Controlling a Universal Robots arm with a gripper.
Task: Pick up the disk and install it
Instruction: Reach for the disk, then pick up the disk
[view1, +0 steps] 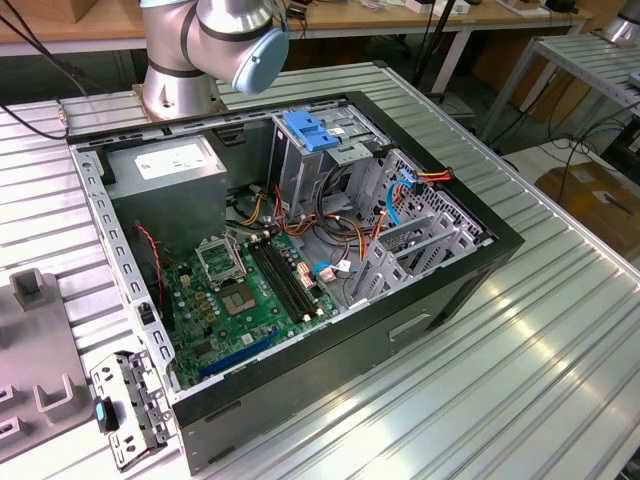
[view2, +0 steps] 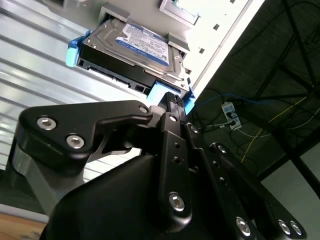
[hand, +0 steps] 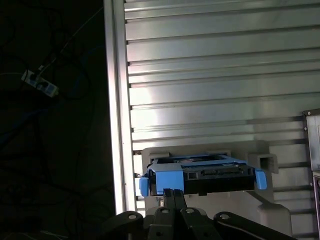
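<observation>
Now: pincer (view2: 172, 100) up against the disk (view2: 142, 45).
The disk lies flat in a grey holder (hand: 265, 162) on the ribbed counter (hand: 210, 75); the pincer sits just beside its blue rail (view2: 159, 92), and it is shut.

Disk (view2: 132, 47) in holder (hand: 270, 162) on ribbed table (hand: 200, 75), near table edge. Gripper (view2: 172, 98) just beside disk end. Open computer case (view1: 400, 335) on table, arm base (view1: 175, 90) behind it.
</observation>
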